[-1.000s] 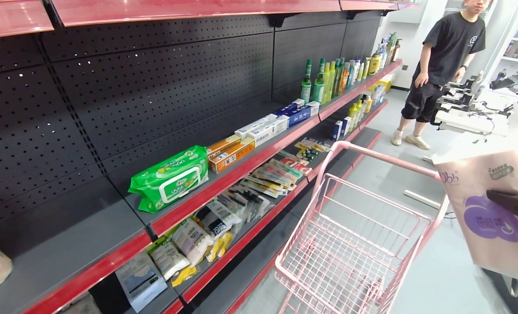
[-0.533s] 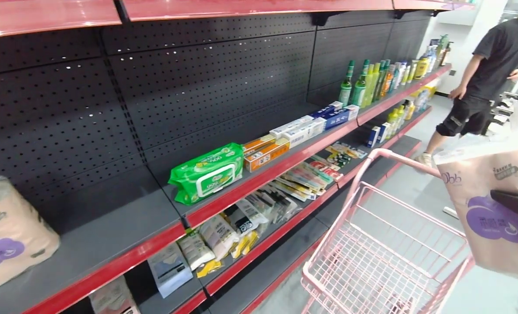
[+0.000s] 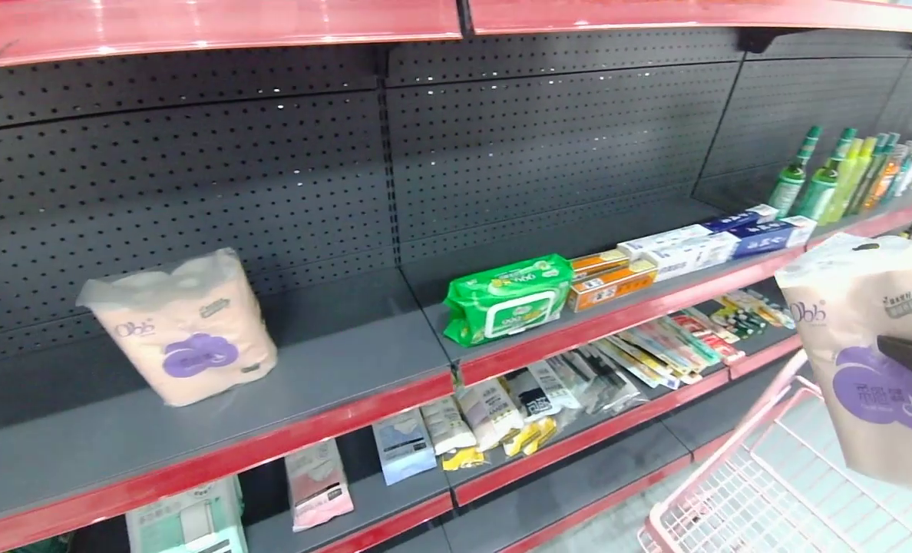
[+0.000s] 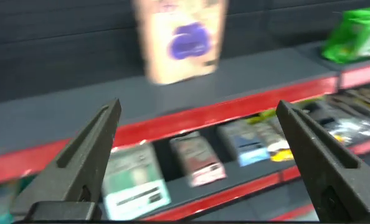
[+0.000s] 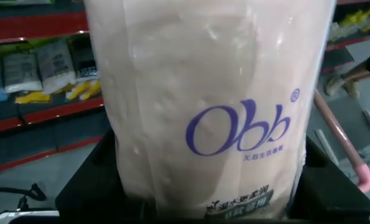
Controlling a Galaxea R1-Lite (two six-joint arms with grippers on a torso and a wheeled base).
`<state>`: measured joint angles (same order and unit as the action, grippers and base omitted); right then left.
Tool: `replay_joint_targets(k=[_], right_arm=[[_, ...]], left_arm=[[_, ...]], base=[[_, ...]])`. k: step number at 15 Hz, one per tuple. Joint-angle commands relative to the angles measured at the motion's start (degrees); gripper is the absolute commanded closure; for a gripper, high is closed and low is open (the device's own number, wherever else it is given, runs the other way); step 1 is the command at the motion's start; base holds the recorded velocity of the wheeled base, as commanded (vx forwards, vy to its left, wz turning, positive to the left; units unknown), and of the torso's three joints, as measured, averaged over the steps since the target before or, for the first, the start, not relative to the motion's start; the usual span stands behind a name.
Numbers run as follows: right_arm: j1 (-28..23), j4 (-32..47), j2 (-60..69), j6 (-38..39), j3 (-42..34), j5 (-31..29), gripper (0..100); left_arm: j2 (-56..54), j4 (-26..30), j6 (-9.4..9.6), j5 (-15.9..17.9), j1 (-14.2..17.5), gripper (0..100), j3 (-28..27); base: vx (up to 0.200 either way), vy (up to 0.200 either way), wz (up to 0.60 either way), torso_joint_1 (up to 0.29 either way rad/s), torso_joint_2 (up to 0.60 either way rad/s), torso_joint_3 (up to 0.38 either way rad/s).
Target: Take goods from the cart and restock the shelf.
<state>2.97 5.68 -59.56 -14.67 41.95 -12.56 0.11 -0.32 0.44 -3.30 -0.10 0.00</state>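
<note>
A beige tissue pack with a purple logo stands upright on the left part of the grey middle shelf. At the right edge, above the pink cart, my right gripper is shut on a second, matching tissue pack. The right wrist view has that held pack close up, wedged between the black jaws. My left gripper is open with nothing in it. It faces the shelf, where the standing pack sits farther off.
A green wipes pack, orange and white boxes and green bottles line the middle shelf to the right. Bare shelf lies between the standing pack and the wipes. Flat packets fill the lower shelf.
The head view has swung left along the shelf, bringing the standing pack into full view. The right gripper keeps hold of its pack in the same spot in the picture.
</note>
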Motion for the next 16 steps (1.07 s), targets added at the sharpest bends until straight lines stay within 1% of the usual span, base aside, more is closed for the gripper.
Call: replay_joint_targets(k=[1, 8, 11, 16], right_arm=[[0.01, -0.06, 0.85, -0.01, -0.11, -0.01, 100], [0.01, -0.06, 1.56, -0.36, -0.29, -0.1, 100], [-0.16, -0.06, 3.58, -1.68, -0.29, -0.19, 100], [0.01, -0.06, 9.91, -1.33, -2.13, 0.6, 100]], left_arm=[[-0.02, -0.03, 0.0, -0.04, 0.01, 0, 0.0], [-0.02, -0.03, 0.0, -0.04, 0.01, 0, 0.0], [-0.02, -0.03, 0.0, -0.04, 0.01, 0, 0.0], [0.24, -0.03, 0.09, 0.05, 0.01, 0, 0.0]], base=[[0.0, 0.0, 0.6, 0.007, 0.0, -0.002], [0.0, 0.0, 0.6, 0.004, 0.0, 0.002], [0.0, 0.0, 0.0, 0.0, 0.0, 0.0], [0.0, 0.0, 0.0, 0.0, 0.0, 0.0]])
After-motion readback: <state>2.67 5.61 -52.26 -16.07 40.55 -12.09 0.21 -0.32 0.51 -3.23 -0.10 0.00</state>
